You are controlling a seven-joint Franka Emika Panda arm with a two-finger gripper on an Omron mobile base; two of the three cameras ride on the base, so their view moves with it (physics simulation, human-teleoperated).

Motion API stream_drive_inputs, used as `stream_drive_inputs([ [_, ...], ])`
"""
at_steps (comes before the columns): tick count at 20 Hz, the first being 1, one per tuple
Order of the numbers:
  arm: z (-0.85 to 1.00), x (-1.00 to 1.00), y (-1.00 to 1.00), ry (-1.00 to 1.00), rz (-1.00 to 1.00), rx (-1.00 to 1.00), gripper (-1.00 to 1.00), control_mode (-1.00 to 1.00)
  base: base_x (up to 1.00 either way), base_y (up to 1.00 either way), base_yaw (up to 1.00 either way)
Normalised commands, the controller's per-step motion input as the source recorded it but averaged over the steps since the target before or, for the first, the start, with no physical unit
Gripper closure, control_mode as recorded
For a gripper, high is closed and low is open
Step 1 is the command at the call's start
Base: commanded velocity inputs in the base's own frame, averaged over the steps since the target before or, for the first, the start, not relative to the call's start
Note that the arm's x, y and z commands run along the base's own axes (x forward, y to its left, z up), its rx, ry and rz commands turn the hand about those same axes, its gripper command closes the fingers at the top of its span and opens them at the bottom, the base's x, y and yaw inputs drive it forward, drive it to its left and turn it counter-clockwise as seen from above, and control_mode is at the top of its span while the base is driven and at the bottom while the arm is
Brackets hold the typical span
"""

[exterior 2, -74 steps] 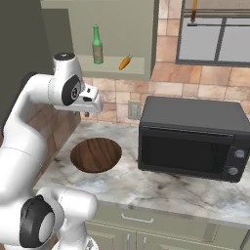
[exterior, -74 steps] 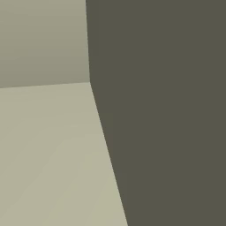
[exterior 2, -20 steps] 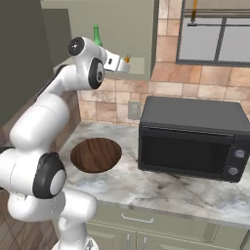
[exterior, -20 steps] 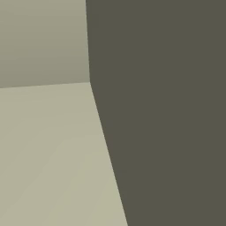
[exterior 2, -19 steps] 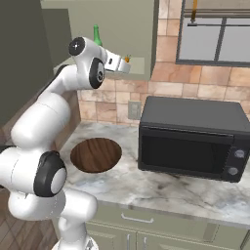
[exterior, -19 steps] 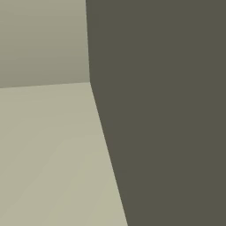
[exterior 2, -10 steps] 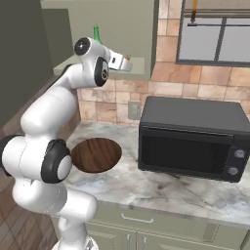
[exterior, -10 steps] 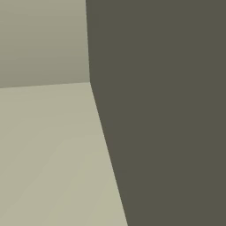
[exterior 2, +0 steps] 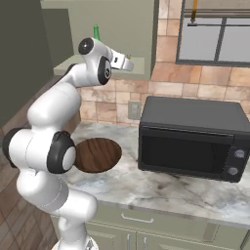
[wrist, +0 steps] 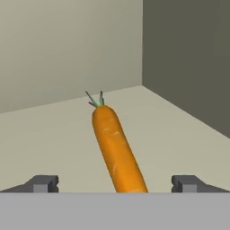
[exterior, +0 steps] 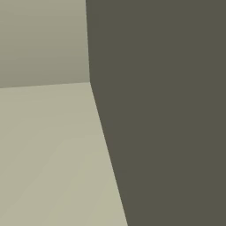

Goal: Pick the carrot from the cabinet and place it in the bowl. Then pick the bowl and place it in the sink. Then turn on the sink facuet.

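The orange carrot (wrist: pixel 114 146) lies on the pale cabinet shelf, its green stem tip pointing away from the hand. My gripper (wrist: pixel 114 184) is open, with a dark fingertip (wrist: pixel 42 183) on each side of the carrot's near end and clear gaps between them and the carrot. From the right base view the gripper (exterior 2: pixel 128 63) reaches into the open upper cabinet (exterior 2: pixel 139 73). The dark brown wooden bowl (exterior 2: pixel 97 155) sits on the marble counter below, left of the microwave. The sink and the sink facuet are out of view.
A green bottle (exterior 2: pixel 96 31) stands on the same shelf behind the arm. A black microwave (exterior 2: pixel 190 139) takes up the right of the counter (exterior 2: pixel 161 195). The cabinet's dark side wall (wrist: pixel 188 58) rises to the right of the carrot.
The arm has stretched up and further into the cabinet, bringing the hand closer to the carrot. The jaws have stayed open. Bowl and microwave have not moved.
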Motion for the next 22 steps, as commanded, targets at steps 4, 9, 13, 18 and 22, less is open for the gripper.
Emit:
stream_drive_inputs([
  [4,-0.15,0.08,0.0,0.0,0.0,0.0,-1.0,-1.0,0.0,0.0,0.0],
  [9,-0.13,0.11,-0.01,0.0,0.0,0.0,-1.0,-1.0,0.0,0.0,0.0],
  [13,-0.08,0.12,-0.05,0.0,0.0,0.0,-1.0,-1.0,0.0,0.0,0.0],
  [18,-0.01,0.06,-0.08,0.0,0.0,0.03,1.0,-1.0,0.0,0.0,0.0],
  [22,0.0,0.0,-0.05,0.01,0.0,0.0,1.0,-1.0,0.0,0.0,0.0],
])
